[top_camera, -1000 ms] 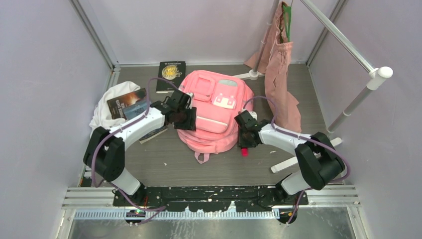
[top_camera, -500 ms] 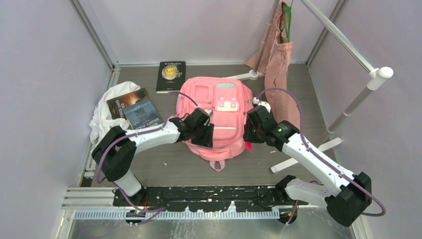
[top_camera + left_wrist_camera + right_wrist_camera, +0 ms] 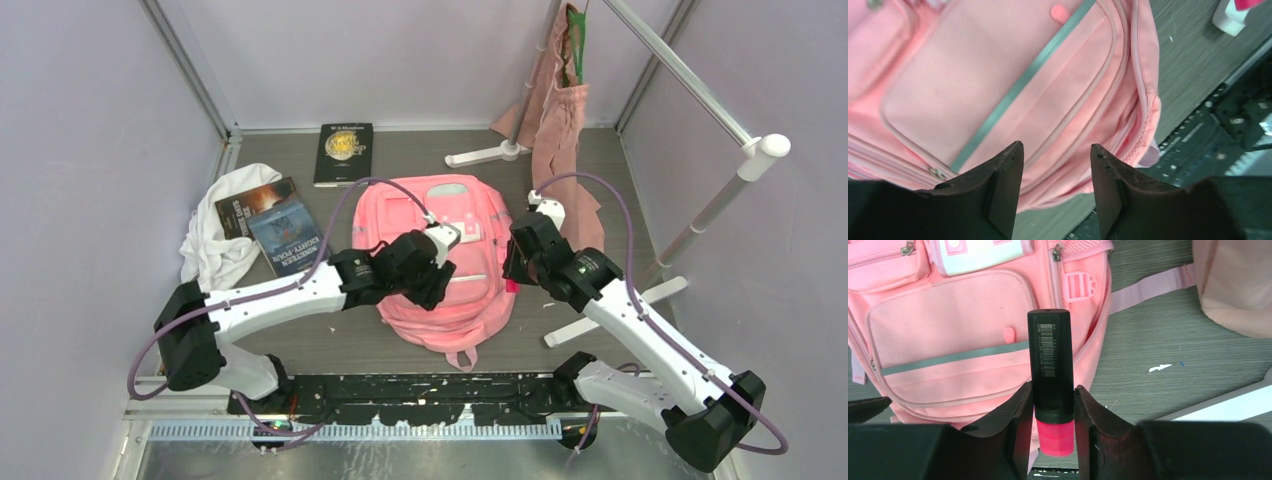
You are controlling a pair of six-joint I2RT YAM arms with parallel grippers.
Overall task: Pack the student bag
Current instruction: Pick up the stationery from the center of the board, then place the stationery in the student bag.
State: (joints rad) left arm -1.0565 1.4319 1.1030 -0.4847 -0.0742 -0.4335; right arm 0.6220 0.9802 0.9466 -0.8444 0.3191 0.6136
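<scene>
The left arm has swung inward, and the student bag point(image 3: 470, 305) has slid toward the near edge of the table point(image 3: 330, 335), lying front-up at mid-table. The left gripper point(image 3: 1057, 150) hovers over the bag's front, jaws spread and empty. The right gripper point(image 3: 1053, 400), at the bag's right edge, pinches a black-and-pink marker point(image 3: 1049, 350).

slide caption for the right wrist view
Right pincer grips a pink-ended black marker by the student bag.
</scene>
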